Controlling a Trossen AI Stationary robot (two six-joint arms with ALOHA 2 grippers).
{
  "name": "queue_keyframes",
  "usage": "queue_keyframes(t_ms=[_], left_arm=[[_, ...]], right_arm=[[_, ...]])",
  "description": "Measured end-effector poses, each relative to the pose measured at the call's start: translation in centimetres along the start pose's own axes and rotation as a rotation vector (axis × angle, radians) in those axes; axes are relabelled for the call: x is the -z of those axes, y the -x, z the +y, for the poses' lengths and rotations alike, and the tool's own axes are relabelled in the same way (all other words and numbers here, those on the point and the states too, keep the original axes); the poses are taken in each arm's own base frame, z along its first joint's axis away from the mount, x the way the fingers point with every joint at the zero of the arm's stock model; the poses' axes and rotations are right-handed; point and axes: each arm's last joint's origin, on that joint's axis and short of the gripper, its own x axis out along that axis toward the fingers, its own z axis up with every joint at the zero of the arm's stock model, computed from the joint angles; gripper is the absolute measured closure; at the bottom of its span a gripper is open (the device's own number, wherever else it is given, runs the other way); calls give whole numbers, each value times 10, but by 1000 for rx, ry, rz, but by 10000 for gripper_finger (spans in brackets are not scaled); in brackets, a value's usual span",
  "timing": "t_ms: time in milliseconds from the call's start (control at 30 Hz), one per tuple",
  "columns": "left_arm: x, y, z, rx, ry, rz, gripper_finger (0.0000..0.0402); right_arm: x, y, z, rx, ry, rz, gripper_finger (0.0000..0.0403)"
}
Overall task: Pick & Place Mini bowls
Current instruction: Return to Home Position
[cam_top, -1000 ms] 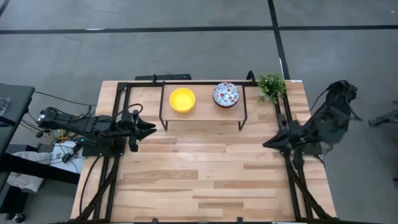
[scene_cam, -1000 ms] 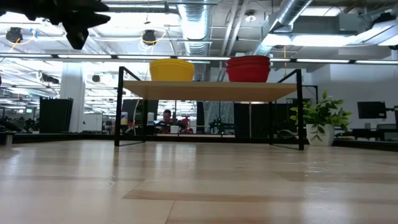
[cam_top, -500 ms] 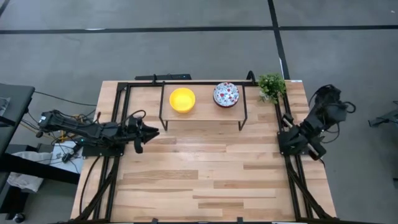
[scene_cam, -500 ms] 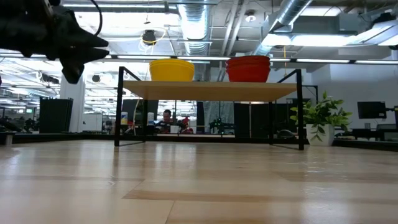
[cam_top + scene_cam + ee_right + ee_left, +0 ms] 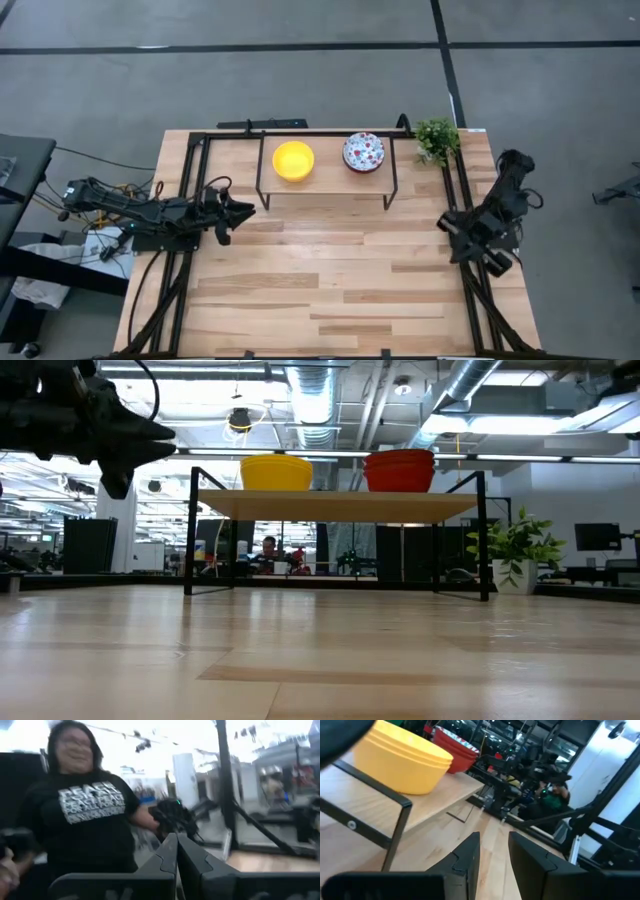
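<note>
Two stacks in the high view: yellow bowls (image 5: 293, 160) beside speckled bowls (image 5: 363, 152) on the shelf (image 5: 328, 168), sorted by kind | low: my left end effector (image 5: 150, 432) hung beside the shelf, likely parked clear | left wrist: fingers narrowly parted, empty | right wrist: my right end effector (image 5: 177, 840) pinched together, empty, facing a person (image 5: 85, 810) off the bench (image 5: 330, 270).

Right hand (image 5: 176, 840) drawn back from over the worktop (image 5: 330, 290) to its right edge, its arm folded down tighter than a second ago, left hand (image 5: 494, 839) eased slightly toward the shelf (image 5: 328, 172), now lower in the low view
</note>
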Motion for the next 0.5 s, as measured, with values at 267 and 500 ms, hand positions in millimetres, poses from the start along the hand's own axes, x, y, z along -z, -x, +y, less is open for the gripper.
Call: queue_keyframes(t_ms=[267, 500], left_arm=[[-3, 0, -1, -11, 25, -41, 300], [-4, 0, -1, -11, 22, -46, 300]], right_arm=[[54, -5, -5, 67, -19, 105, 403], [57, -4, -9, 137, 7, 134, 403]])
